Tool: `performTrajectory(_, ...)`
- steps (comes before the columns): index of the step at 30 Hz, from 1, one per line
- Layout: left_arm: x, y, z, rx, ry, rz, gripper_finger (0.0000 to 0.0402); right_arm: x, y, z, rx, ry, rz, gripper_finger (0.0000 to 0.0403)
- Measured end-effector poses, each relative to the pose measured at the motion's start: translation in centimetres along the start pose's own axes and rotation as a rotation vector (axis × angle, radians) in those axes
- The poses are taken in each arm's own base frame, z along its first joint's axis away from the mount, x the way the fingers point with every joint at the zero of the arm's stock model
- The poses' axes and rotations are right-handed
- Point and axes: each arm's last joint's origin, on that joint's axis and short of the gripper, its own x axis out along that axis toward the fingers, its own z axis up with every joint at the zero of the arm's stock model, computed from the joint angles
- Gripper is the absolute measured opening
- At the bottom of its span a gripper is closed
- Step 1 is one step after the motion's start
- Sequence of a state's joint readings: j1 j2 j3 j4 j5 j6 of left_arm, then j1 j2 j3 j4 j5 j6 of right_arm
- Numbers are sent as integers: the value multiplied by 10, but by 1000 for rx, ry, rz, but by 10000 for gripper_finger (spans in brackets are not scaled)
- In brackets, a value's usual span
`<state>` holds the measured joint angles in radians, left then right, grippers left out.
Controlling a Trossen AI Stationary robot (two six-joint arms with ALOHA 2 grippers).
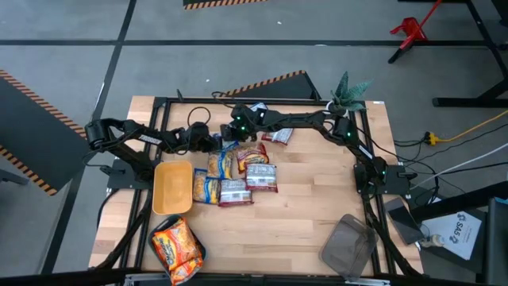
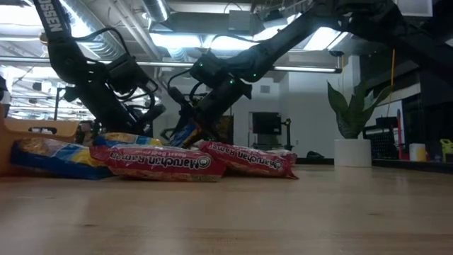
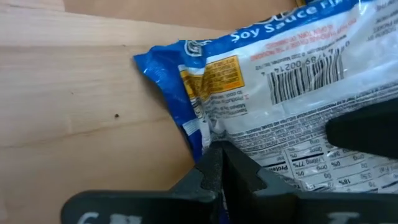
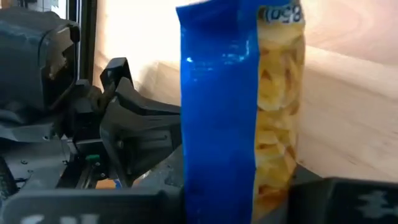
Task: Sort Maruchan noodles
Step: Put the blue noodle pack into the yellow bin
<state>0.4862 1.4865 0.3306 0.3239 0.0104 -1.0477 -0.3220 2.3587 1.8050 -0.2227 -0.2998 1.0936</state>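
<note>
Wooden table (image 1: 309,214) bears the packets (image 1: 238,179) clustered beside the yellow tray (image 1: 172,187). We see the right gripper (image 1: 230,137) pinching a blue packet (image 4: 239,106) at the far edge, the left gripper (image 1: 211,143) pressed together on that packet.

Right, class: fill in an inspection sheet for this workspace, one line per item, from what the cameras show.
Surface: wooden table, much of it bare.
Job's things: red-brown, blue and yellow Maruchan packets piled mid-table; orange packets in the near-left tray; yellow tray empty; one blue packet in the right gripper.
Clutter: grey tray overhanging the near-right edge; potted plant.
Grippers: right gripper shut on the blue packet; left gripper shut on a blue soy sauce packet.
Cables: yellow cable on the floor.
Surroundings: hazard tape, red stand.
</note>
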Motion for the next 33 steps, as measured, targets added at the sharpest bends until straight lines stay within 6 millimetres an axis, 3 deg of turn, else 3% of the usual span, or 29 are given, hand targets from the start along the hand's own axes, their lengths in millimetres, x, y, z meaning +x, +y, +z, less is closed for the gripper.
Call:
performTrajectory(9,-13,-7,5,4,66,-124,0,-7,4,6,-14,1,38,90)
performTrajectory(16,-46,-21,26,27,-42,-298,0,-43,26,20,-86,-104,77,90)
performTrajectory(27,-103,-27,44,99,-119,-557,0,-91,73,2,-240,-257,101,90)
performTrajectory(33,-125,-30,46,234,-231,-630,21,-121,82,10,-263,-383,70,90)
